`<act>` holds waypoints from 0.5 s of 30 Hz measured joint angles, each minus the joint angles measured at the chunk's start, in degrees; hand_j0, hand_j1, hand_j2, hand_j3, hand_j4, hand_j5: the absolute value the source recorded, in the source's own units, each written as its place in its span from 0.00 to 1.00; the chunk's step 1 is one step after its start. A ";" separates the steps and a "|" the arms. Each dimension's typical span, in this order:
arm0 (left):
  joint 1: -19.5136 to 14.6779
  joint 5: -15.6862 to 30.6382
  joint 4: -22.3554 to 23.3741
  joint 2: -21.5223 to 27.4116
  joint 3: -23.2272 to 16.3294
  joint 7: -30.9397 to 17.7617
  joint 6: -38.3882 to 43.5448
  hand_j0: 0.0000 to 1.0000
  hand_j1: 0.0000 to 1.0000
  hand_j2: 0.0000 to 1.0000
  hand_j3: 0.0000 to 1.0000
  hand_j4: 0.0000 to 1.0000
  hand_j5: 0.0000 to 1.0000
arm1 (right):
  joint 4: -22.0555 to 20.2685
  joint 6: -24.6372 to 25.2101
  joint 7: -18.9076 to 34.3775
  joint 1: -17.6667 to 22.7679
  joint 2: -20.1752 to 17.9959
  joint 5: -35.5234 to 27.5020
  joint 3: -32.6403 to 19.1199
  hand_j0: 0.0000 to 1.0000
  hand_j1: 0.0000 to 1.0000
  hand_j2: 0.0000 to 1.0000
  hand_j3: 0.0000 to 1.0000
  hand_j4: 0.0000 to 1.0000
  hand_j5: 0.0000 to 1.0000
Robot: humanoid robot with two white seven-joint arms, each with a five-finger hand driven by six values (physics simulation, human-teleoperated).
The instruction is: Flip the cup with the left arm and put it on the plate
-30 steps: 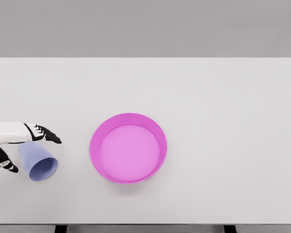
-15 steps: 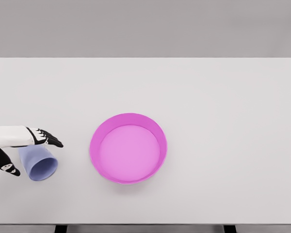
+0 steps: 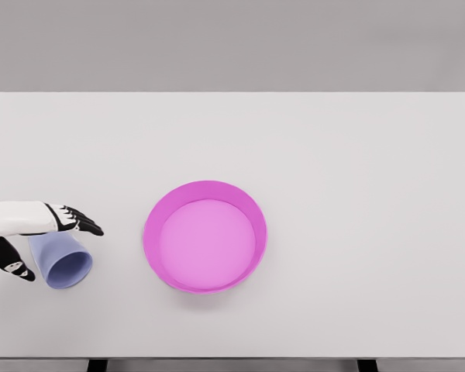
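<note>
Since a second ago the left hand (image 3: 32, 232) has shifted slightly down and right over the cup (image 3: 59, 260); cup and plate (image 3: 205, 236) unchanged.

Current state:
- Cup: pale lavender-blue, plain, tapered, lying on its side on the white counter (image 3: 333, 170) near the left edge. Wide open mouth faces down-right toward the camera, narrow base tucked up-left under the hand.
- Left hand: white forearm comes in level from the left edge. Black-and-white fingers (image 3: 81, 225) stretch right across the top of the cup; thumb (image 3: 8, 260) hangs down on the cup's left side. Fingers are apart, straddling the cup's base end but not clamped on it. Can't tell if they touch the cup wall.
- Plate: magenta, round, with a raised rim and lighter pink floor. Sits on the counter left of middle, to the right of the cup with a clear gap between them. Nothing in it.
- Cup is not on the plate and not upright.
- Right arm not visible.
</note>
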 measured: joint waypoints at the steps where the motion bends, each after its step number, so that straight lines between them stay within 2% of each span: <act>1: 0.01 -0.08 0.02 -0.18 -0.02 0.00 0.00 1.00 1.00 1.00 1.00 1.00 1.00 | 0.00 0.00 0.00 0.00 0.00 0.00 0.00 1.00 1.00 1.00 1.00 1.00 1.00; 15: 0.80 -1.88 1.77 -1.57 -0.50 0.00 0.01 1.00 1.00 1.00 1.00 1.00 1.00 | 0.00 0.00 0.00 0.00 0.00 0.00 0.00 1.00 1.00 1.00 1.00 1.00 1.00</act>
